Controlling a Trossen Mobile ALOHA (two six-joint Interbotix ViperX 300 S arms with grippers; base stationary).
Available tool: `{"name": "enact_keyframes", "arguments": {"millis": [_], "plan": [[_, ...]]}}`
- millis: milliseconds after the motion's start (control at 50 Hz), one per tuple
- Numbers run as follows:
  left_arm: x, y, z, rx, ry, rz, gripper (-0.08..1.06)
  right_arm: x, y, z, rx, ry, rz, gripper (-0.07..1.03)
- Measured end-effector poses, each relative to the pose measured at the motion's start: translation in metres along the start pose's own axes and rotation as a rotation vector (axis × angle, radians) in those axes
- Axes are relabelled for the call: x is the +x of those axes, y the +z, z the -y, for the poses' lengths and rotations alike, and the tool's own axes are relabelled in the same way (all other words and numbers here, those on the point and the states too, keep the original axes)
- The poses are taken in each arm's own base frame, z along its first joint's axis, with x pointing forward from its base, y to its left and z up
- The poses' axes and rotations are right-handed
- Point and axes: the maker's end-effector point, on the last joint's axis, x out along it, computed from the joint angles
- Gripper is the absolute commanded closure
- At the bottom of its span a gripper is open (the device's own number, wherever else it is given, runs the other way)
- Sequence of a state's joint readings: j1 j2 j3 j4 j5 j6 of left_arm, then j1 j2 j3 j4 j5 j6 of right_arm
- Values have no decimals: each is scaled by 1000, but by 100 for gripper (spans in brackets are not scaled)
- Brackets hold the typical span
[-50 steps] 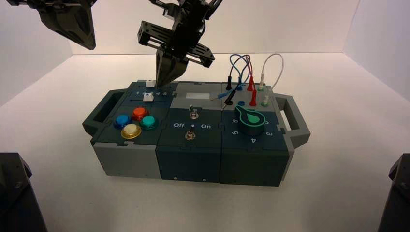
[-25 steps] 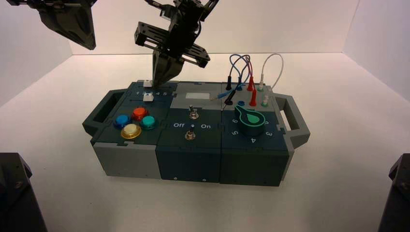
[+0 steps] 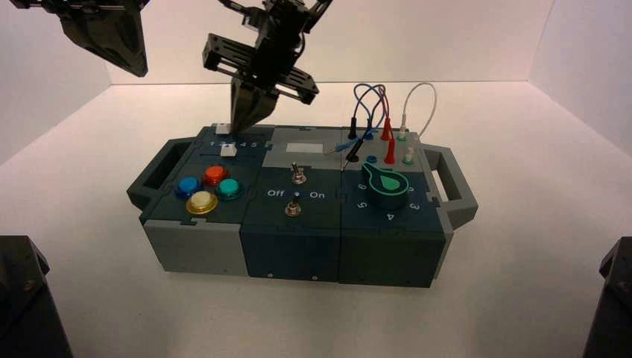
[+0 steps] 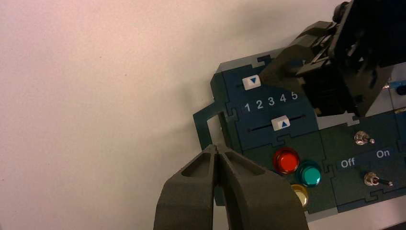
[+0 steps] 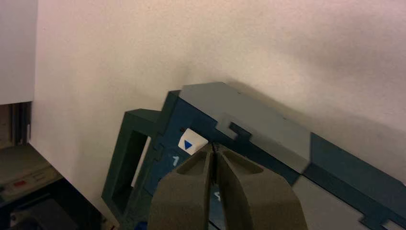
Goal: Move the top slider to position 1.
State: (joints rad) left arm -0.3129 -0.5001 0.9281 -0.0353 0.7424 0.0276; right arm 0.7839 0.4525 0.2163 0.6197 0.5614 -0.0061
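Observation:
The top slider's white cap [image 4: 252, 82] with a blue arrow sits between the numbers 1 and 2 at the far left of the box; it also shows in the high view [image 3: 222, 128] and the right wrist view [image 5: 192, 143]. My right gripper [image 3: 243, 125] is shut, its tips right beside the cap on the side of the higher numbers [image 5: 214, 149]. The lower slider's cap [image 4: 280, 123] sits near 3. My left gripper [image 4: 216, 149] is shut and empty, raised at the upper left of the high view [image 3: 112, 37], off the box's left handle.
The box [image 3: 298, 246] carries red [image 3: 215, 174], blue [image 3: 187, 186], green [image 3: 229, 189] and yellow [image 3: 201, 202] buttons, two toggle switches [image 3: 297, 174] by Off and On, a green knob [image 3: 386, 186] and looped wires [image 3: 387, 112]. Handles stick out at both ends.
My right gripper has moved left along the top slider's track, and the white cap has slid left with it towards the end by 1. The left arm has not moved.

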Motion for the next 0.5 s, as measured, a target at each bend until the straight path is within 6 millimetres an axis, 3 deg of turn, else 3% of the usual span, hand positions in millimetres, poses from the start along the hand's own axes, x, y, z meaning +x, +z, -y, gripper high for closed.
{"name": "enact_keyframes", "arguments": {"millis": [500], "plan": [[0, 0, 0, -1, -1, 0, 101, 3, -1, -5, -1, 10, -15, 98]]}}
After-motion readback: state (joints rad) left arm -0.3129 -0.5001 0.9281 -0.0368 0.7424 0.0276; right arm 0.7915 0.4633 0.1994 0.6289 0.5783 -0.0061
